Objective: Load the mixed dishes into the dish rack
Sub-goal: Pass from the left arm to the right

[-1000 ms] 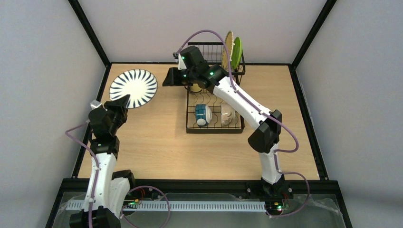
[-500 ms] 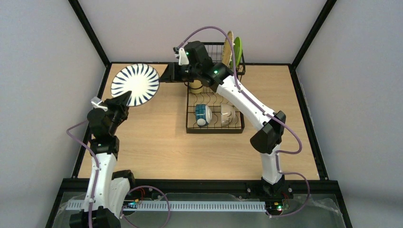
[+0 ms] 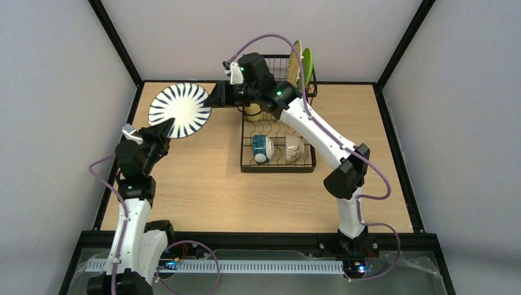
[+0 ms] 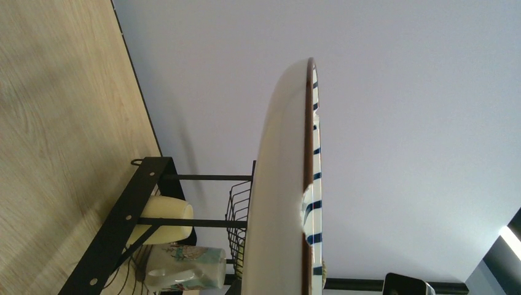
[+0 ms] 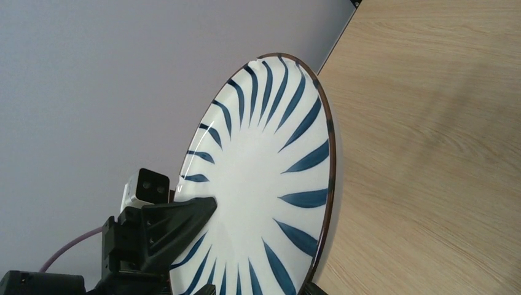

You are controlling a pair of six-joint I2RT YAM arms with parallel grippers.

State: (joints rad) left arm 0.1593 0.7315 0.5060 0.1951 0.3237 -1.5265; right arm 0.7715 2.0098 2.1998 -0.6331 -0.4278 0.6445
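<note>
Swung rightward, the black-striped white plate (image 3: 180, 109) now nears the right gripper (image 3: 215, 98).
Left gripper (image 3: 164, 127) clamps its rim; right jaws gape wide beside it.

Around the dish rack (image 3: 278, 168), passage is limited. Its near end is filled by the blue mug (image 3: 262, 148) and the pale mug (image 3: 294, 148). Its far left corner is taken by the pale yellow mug (image 3: 252, 112), and its tall basket by the tan plate (image 3: 295, 58) and the lime green plate (image 3: 306, 66). The middle slots are bare but overhung by the right arm (image 3: 313, 132). Left of its far end, the air is blocked by the black-striped white plate (image 3: 179, 109), clamped in the left gripper (image 3: 161, 128), with the spread right gripper (image 3: 213, 101) beside it. The table (image 3: 203, 184) before its near end is unobstructed.
</note>
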